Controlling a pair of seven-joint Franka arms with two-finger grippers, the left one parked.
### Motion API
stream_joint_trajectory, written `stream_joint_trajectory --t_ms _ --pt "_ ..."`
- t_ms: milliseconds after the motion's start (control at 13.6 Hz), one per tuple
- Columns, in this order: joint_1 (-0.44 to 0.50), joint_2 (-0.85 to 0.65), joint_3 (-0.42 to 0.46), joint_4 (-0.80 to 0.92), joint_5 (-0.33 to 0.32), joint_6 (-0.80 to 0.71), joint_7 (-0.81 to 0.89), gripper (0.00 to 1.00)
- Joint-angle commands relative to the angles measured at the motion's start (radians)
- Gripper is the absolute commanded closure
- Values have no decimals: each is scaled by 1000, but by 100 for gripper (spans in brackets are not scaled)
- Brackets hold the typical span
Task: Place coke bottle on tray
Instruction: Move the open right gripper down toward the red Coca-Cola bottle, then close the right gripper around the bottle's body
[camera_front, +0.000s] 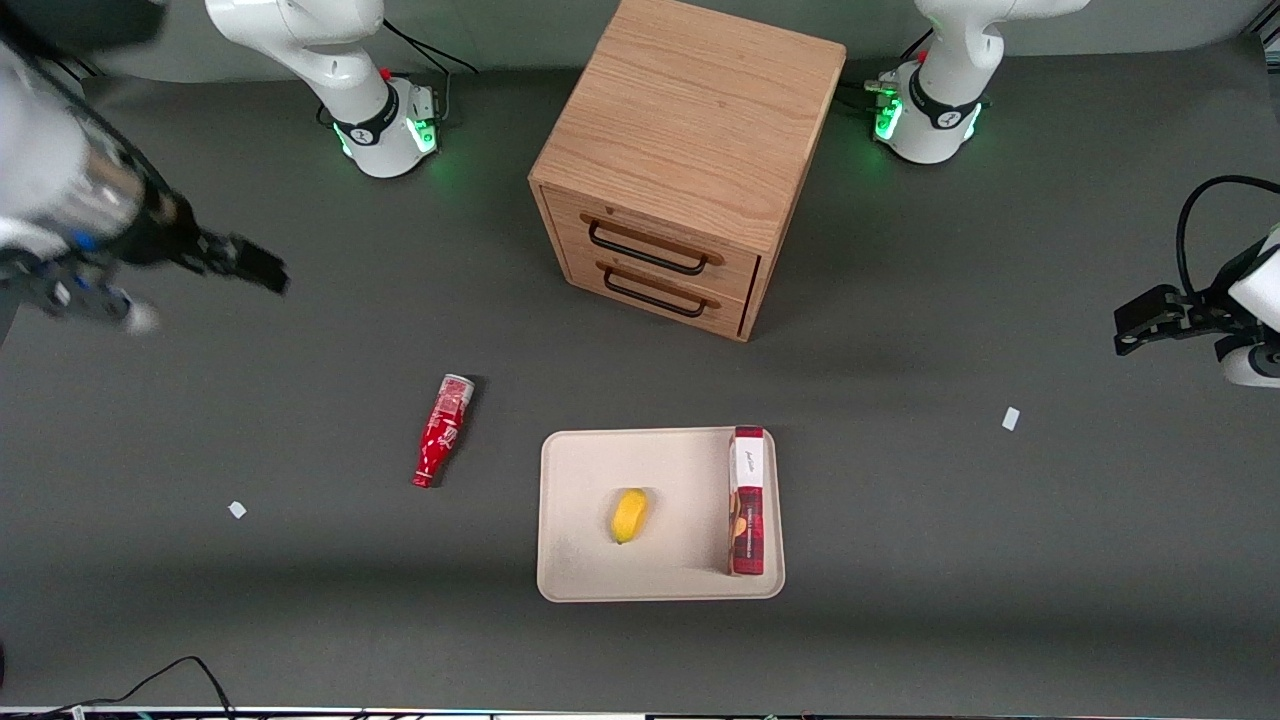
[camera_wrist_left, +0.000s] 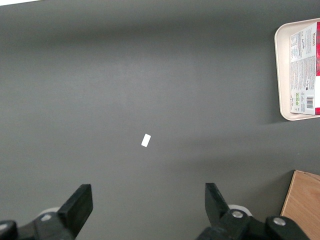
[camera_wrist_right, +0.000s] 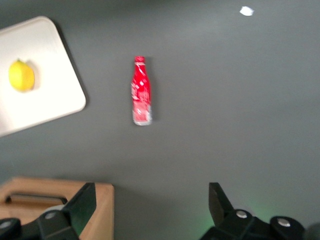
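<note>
The coke bottle (camera_front: 442, 430) lies flat on the dark table beside the tray (camera_front: 590, 560), toward the working arm's end, its red cap nearer the front camera. It also shows in the right wrist view (camera_wrist_right: 141, 92). The cream tray holds a lemon (camera_front: 629, 515) and a red-and-white box (camera_front: 748, 500); its corner shows in the right wrist view (camera_wrist_right: 55, 95). My gripper (camera_front: 245, 265) is open and empty, high above the table, well away from the bottle toward the working arm's end and farther from the front camera. Its fingers stand wide apart in the right wrist view (camera_wrist_right: 150, 202).
A wooden two-drawer cabinet (camera_front: 680, 170) stands farther from the front camera than the tray. Small white scraps (camera_front: 237, 510) (camera_front: 1011, 419) lie on the table. The arms' bases (camera_front: 385, 125) stand beside the cabinet.
</note>
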Motion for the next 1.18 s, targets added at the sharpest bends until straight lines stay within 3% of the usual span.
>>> stream_joint_trajectory --t_ms 0,221,589,737,958,1105 --pt "-10 195 50 52 20 111 139 0" --pt "1 318 82 -45 -10 315 263 0" --pt "1 383 70 -339 -110 680 276 0" --pt "0 404 66 -411 -148 784 291 0" --pt "1 421 55 -475 -153 880 294 1" --pt "1 417 55 -498 -164 901 294 100"
